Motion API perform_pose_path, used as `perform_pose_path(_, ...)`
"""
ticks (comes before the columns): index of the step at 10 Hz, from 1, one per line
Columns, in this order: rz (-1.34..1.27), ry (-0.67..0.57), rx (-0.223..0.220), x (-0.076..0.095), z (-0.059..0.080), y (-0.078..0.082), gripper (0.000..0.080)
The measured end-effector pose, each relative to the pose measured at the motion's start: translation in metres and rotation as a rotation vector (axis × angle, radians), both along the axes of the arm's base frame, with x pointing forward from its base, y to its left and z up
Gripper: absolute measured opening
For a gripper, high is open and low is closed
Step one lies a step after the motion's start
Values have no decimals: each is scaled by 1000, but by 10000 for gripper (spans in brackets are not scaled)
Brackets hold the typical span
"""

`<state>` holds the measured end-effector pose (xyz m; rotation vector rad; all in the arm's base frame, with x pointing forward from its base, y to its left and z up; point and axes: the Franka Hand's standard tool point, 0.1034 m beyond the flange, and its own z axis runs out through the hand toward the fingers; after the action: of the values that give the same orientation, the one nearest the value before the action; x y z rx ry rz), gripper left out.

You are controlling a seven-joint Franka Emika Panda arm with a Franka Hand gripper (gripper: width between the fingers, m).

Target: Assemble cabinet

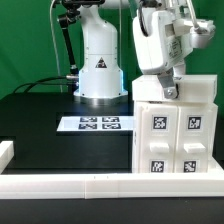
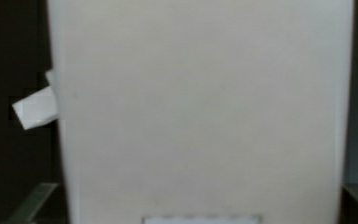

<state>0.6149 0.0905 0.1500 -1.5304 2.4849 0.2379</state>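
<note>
Cabinet (image 1: 175, 135) sits on the right side of the black table (image 1: 40, 115), at the near edge, touching or just behind the low white border rail (image 1: 100, 184). Marker board (image 1: 95, 123) lies to its left, apart from it, w/ the robot base (image 1: 100, 70) beyond at the far side. Progress, as a judgement: late stage. The box looks closed up, w/ four tags (image 1: 158, 126) in a 2x2 grid on the near face, a thicker slab across the top, and no loose parts visible on the table. Whatever is left is prob. final seating or tightening of the top; can't confirm from these views. Orientation: cabinet stands upright, tagged face toward the near side, long axis approx. vertical, though height is only a bit more than width and depth is hidden. Gripper (image 1: 168, 90) is down at the middle of the cabinet's top, touching or nearly so. Wrist view is filled by the white cabinet (image 2: 194, 110), w/ a small tilted white tab (image 2: 37, 105) off one side. The claw is released.
</note>
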Motion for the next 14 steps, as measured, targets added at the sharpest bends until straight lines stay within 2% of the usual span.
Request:
perform_pose_path(1, 30, -7, -2, 0, 0, 1, 630)
perform_pose_path(2, 39, -12, -2, 0, 2, 2, 761)
perform_pose_path(3, 54, -30, 2, 1, 10, 3, 792)
perform_pose_path(6, 64, -78, 27, 7, 37, 8, 797)
perform_pose_path(10, 125, -97, 25, 8, 37, 9, 797)
perform_pose_path(11, 345, -138, -21, 5, 36, 10, 797)
perform_pose_path(14, 760, -209, -74, 7, 40, 20, 797)
